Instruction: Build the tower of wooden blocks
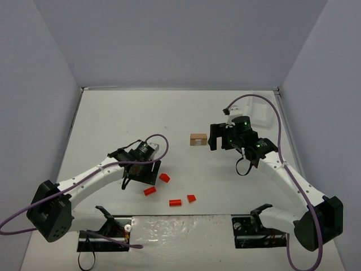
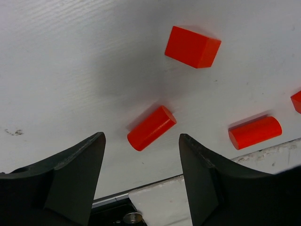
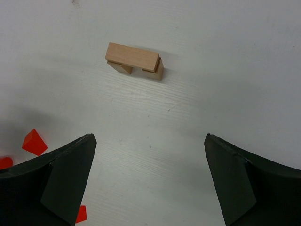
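Observation:
The tan piece of the wood block tower (image 1: 198, 139) (image 3: 134, 60) is a plank resting on two small blocks, and it stands mid-table. My right gripper (image 1: 213, 141) (image 3: 149, 137) hovers just right of it, open wide and empty. Nearer the front lie red pieces: a wedge-like block (image 1: 164, 177) (image 2: 193, 46), a cylinder (image 1: 149, 191) (image 2: 151, 127), a second cylinder (image 1: 175, 202) (image 2: 255, 132) and a small wedge (image 1: 191, 198) (image 2: 297, 101). My left gripper (image 1: 141, 182) (image 2: 141, 139) hangs over the first cylinder. Its jaws stand partly apart, the cylinder lies just beyond the tips, and nothing is gripped.
The table's near edge (image 2: 155, 186) and a metal mount run right below my left fingers. Grey walls close in the table on the left, back and right. In the right wrist view, red pieces (image 3: 34, 142) lie at the lower left.

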Robot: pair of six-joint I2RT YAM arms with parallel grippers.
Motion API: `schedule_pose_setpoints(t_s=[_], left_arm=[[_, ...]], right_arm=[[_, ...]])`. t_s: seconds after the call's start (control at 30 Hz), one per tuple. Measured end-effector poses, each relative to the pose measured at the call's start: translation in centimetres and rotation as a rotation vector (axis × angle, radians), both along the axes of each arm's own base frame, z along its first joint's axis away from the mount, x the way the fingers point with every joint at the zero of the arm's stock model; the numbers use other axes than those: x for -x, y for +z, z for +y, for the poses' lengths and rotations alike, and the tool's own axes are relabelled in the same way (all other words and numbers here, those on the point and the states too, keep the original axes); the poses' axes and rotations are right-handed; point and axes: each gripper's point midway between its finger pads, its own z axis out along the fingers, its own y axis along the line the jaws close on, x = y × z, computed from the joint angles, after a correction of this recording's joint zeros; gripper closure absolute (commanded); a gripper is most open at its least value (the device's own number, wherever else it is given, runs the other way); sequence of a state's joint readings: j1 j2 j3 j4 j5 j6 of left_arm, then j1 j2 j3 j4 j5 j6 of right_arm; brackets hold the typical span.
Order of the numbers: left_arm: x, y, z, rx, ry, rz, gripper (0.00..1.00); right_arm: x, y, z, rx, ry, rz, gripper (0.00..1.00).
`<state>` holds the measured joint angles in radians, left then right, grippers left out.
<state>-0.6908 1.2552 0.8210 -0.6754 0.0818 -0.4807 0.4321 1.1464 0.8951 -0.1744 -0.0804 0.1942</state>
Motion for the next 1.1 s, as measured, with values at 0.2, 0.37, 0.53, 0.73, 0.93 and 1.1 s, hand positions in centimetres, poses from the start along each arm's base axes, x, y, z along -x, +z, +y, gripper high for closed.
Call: schedule_pose_setpoints(t_s=[0.2,0.37,0.53,0.73,0.93,1.1], left_arm=[[1.8,-0.9,-1.3,0.001,-0.028,0.050,0.41],[4.0,-3.1,-0.2,-0.054,-0.002,0.122,0.42],[3.6,-3.5,0.4,-0.084,0.036,0.105,0.44],[3.0,-4.2,0.2,-0.100,0.041,0.092,0.45],[2.3,-4.8,-0.3,-0.097,0.028,0.078,0.58],[2.3,-5.1,-0.5,-0.101,0.009,0.079,0.77]], right_arm=[[0.1,0.2,-0.1,-0.003,0.012,-0.015,0.02],[0.2,0.0,-0.3,0.001,0.016,-0.015,0.02],[0.2,-0.1,-0.4,0.005,0.024,-0.015,0.02],[0.4,-0.3,-0.2,0.000,0.038,-0.009,0.02],[0.5,-0.3,0.0,-0.007,0.051,-0.007,0.02],[0.5,-0.3,0.0,-0.008,0.053,-0.007,0.02]])
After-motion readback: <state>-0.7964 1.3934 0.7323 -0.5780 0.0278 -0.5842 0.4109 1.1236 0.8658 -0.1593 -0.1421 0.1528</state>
